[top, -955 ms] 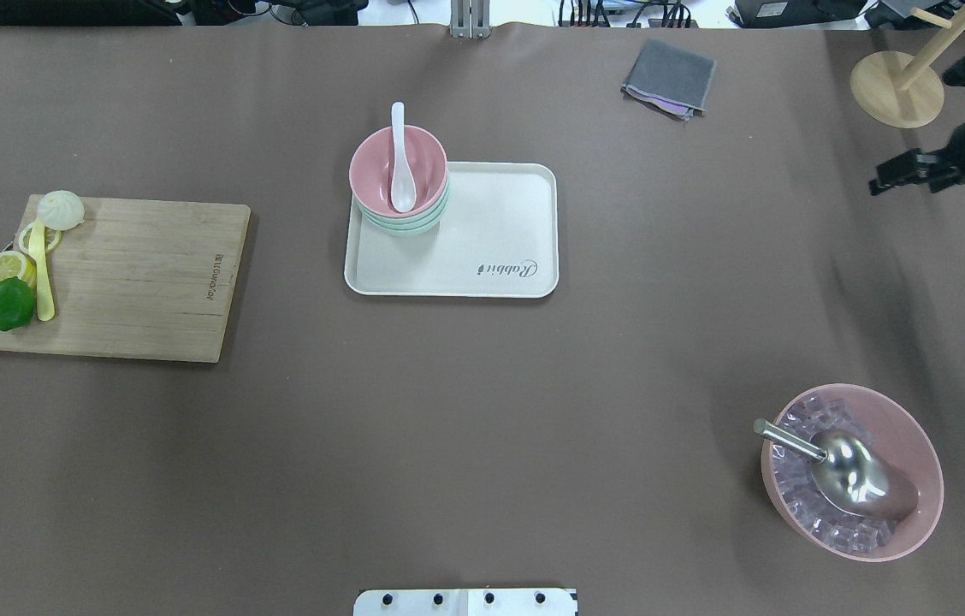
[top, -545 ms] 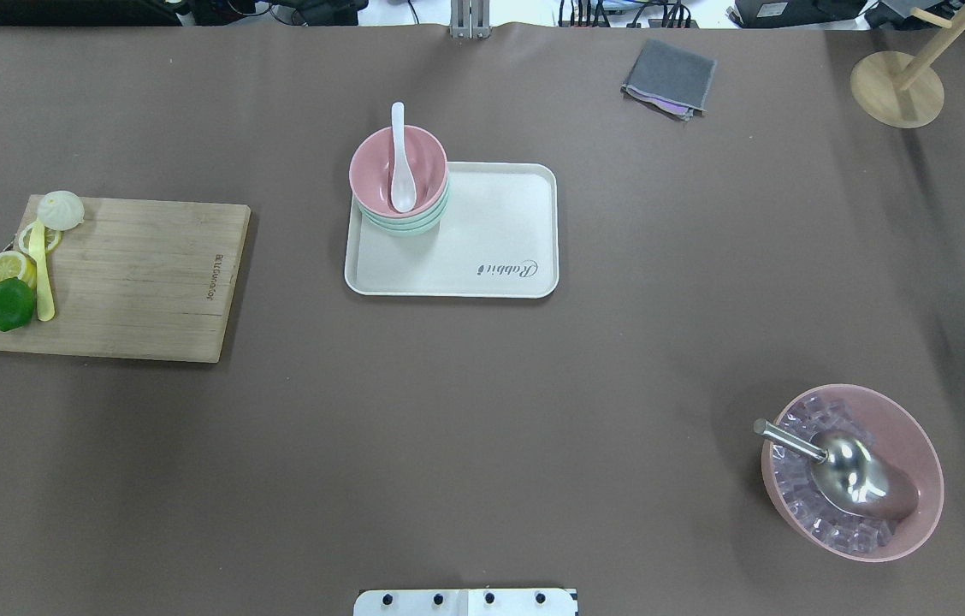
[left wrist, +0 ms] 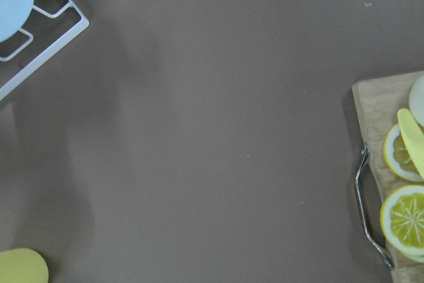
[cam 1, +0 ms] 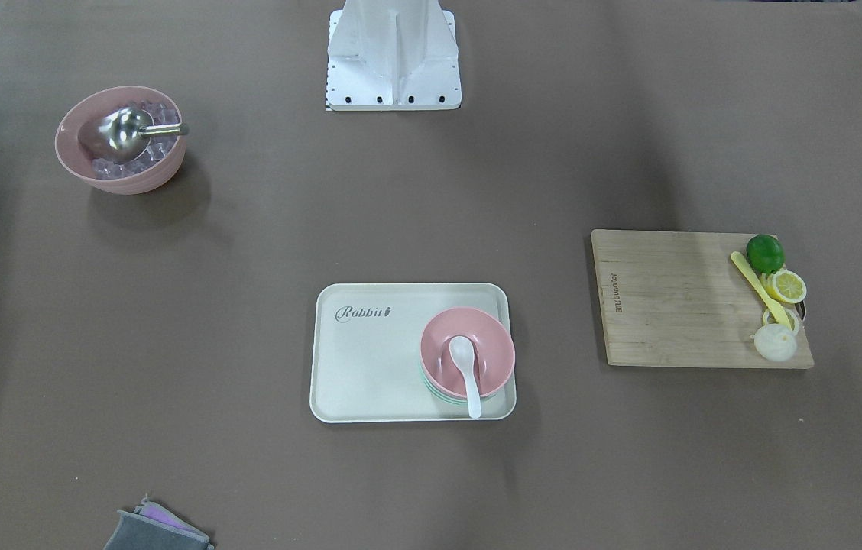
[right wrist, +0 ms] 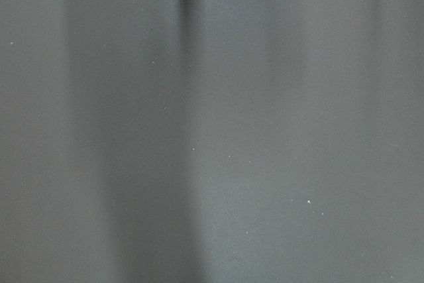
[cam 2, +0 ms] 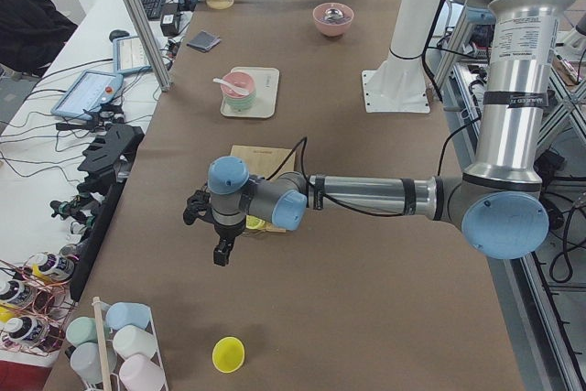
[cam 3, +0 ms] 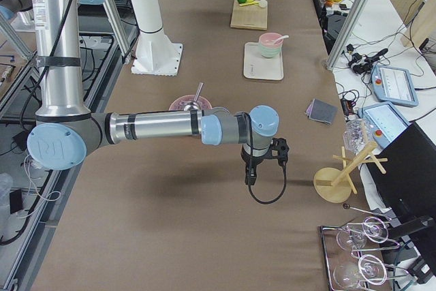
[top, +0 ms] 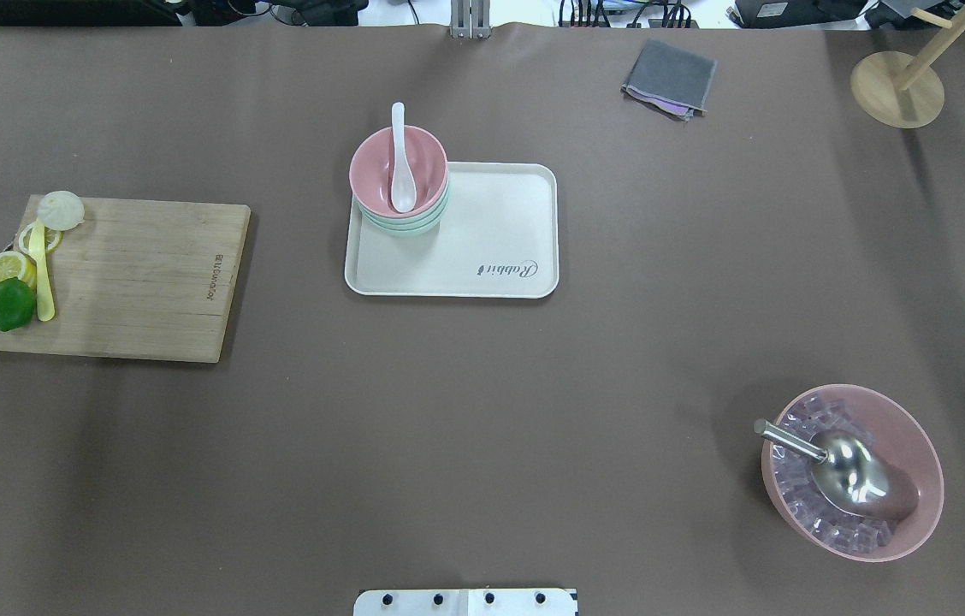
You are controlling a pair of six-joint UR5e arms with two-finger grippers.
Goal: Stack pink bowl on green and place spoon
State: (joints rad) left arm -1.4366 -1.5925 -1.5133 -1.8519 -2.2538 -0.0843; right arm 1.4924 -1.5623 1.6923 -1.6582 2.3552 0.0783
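Our left gripper (cam 2: 221, 254) hangs over bare table beyond the cutting board (top: 132, 282); we cannot tell how wide it stands. On the tray (top: 491, 248) at mid-table, the pink bowl (top: 375, 175) sits nested on the green bowl (top: 414, 228) in the far left corner. The spoon (top: 400, 171) lies inside it, handle over the far rim. Our right gripper (cam 3: 250, 176) hangs past the ice bowl (top: 919, 453); we cannot tell its opening either.

Brown table (top: 482, 428) — cluttered white benches (cam 2: 87, 38) alongside
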